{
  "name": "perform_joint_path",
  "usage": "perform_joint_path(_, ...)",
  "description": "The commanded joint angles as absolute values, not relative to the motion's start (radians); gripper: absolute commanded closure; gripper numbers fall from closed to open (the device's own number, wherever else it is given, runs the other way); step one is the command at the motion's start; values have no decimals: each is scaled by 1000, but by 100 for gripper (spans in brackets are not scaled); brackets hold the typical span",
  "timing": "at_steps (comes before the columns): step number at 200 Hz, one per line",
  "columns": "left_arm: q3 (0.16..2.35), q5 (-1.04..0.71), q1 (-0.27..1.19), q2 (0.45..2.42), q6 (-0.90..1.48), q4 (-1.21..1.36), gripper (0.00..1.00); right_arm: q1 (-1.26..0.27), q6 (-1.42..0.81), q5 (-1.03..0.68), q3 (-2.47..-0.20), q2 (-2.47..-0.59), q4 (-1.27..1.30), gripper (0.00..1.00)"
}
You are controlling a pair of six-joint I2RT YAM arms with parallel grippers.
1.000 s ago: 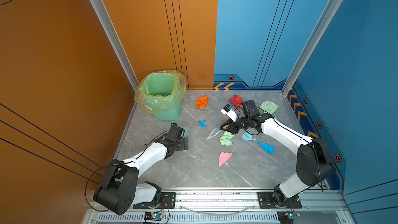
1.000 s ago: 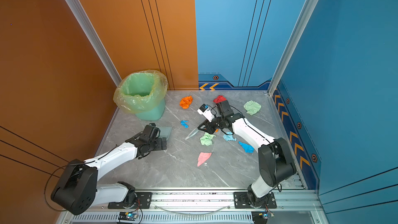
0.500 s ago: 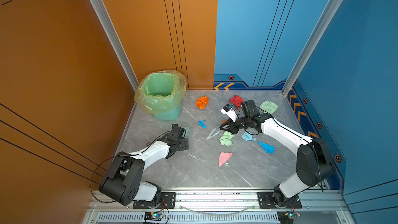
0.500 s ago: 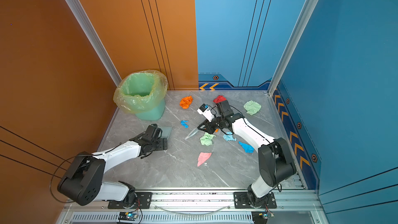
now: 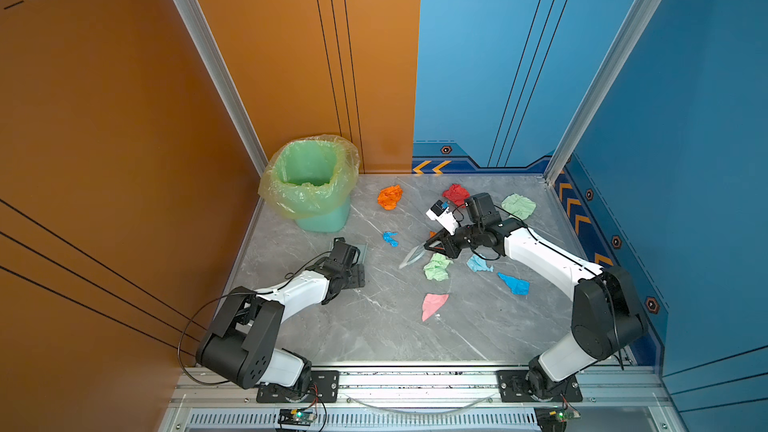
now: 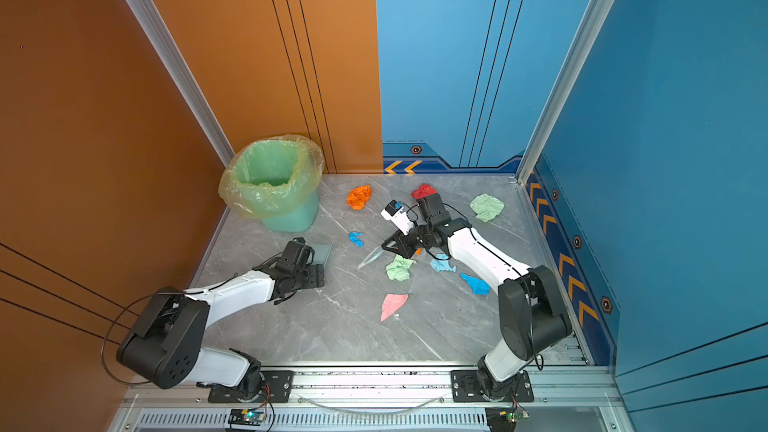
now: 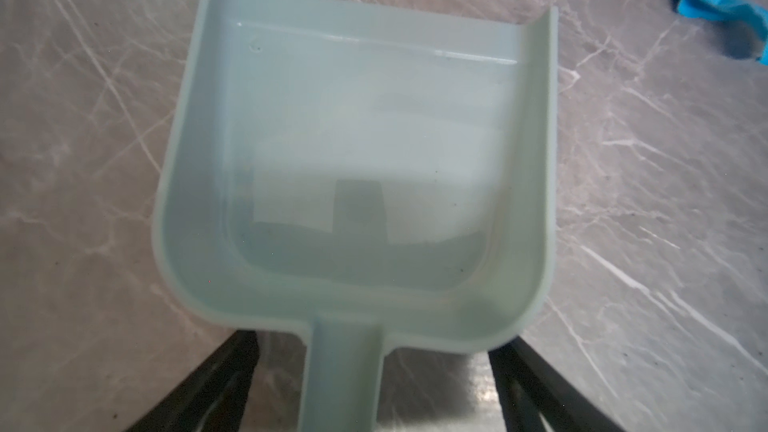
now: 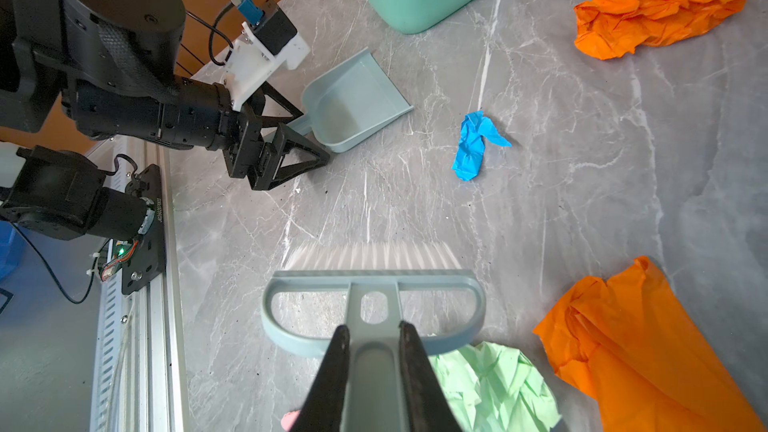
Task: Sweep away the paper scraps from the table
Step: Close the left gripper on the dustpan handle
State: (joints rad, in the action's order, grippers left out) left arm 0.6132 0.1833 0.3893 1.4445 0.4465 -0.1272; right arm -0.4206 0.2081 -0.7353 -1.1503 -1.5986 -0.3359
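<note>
Left wrist view looks down on the pale blue dustpan, which lies flat on the grey table. The black fingers of the left gripper stand apart on both sides of its handle, with a gap to it on each side. In both top views the green bin with its yellowish liner stands far left, beyond the dustpan. To the right of the dustpan a small blue scrap lies alone, and farther back there is a crumpled orange scrap. Near the middle of the table the right gripper points to the left, and in the right wrist view its fingers are pressed tight on the handle of the brush. I cannot tell whether the bristles touch the table. The paper scraps lie spread over the right half: a pale green scrap just beside the brush, a pink scrap nearer to the front, a red scrap at the far side, a light blue scrap under the right arm, a deeper blue scrap next to it, and a second pale green scrap far right.
</note>
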Motion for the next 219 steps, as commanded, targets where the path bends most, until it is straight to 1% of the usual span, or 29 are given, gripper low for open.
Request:
perform_joint_path(1, 606, 196, 391, 1459, 457, -126, 13, -428, 197, -727, -1140, -1614, -327, 100)
perform_joint_path(19, 609, 197, 392, 1464, 455, -127, 13, -428, 195, -726, -1138, -1612, -325, 100)
perform_joint_path(21, 608, 197, 391, 1465, 454, -127, 16, -428, 195, -726, -1138, -1612, -326, 100)
perform_joint_path(23, 608, 196, 392, 1466, 452, -127, 17, -428, 196, -726, -1139, -1612, -325, 100)
perform_joint_path(45, 608, 202, 391, 1474, 447, -129, 20, -430, 195, -724, -1138, -1611, -328, 100)
perform_joint_path(67, 611, 205, 392, 1485, 428, -124, 28, -431, 193, -722, -1138, -1609, -328, 100)
perform_joint_path(106, 612, 203, 393, 1494, 419, -120, 35, -431, 194, -720, -1138, -1606, -329, 100)
perform_joint_path(137, 615, 204, 393, 1505, 419, -117, 36, -433, 193, -717, -1137, -1606, -330, 100)
perform_joint_path(178, 623, 192, 394, 1517, 420, -124, 44, -433, 193, -714, -1135, -1603, -334, 100)
perform_joint_path(219, 619, 196, 394, 1519, 423, -123, 46, -433, 193, -713, -1137, -1602, -334, 100)
